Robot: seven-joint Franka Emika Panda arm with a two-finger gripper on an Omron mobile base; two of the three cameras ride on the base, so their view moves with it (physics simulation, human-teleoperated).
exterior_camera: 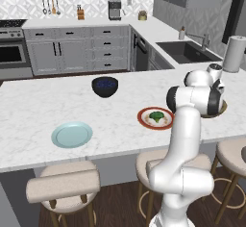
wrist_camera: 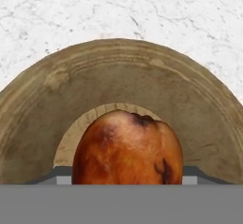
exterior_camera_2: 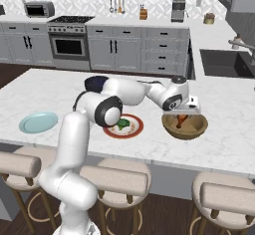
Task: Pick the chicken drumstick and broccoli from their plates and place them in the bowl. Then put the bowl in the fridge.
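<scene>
Poised over the wooden bowl (exterior_camera_2: pixel 185 126), the end effector (exterior_camera_2: pixel 181 118) is clamped on the chicken drumstick (wrist_camera: pixel 127 148), whose meaty end hangs inside the bowl above its floor. Just left of the bowl on the counter (exterior_camera_2: pixel 45 92) sits the red-rimmed plate (exterior_camera: pixel 155 118) with the broccoli (exterior_camera: pixel 155 116) on it. Farther left lies the pale blue-green plate (exterior_camera: pixel 72 134). A dark navy bowl (exterior_camera: pixel 104 86) stands behind them, well apart. Stools (exterior_camera_2: pixel 114 178) line the counter's near edge.
</scene>
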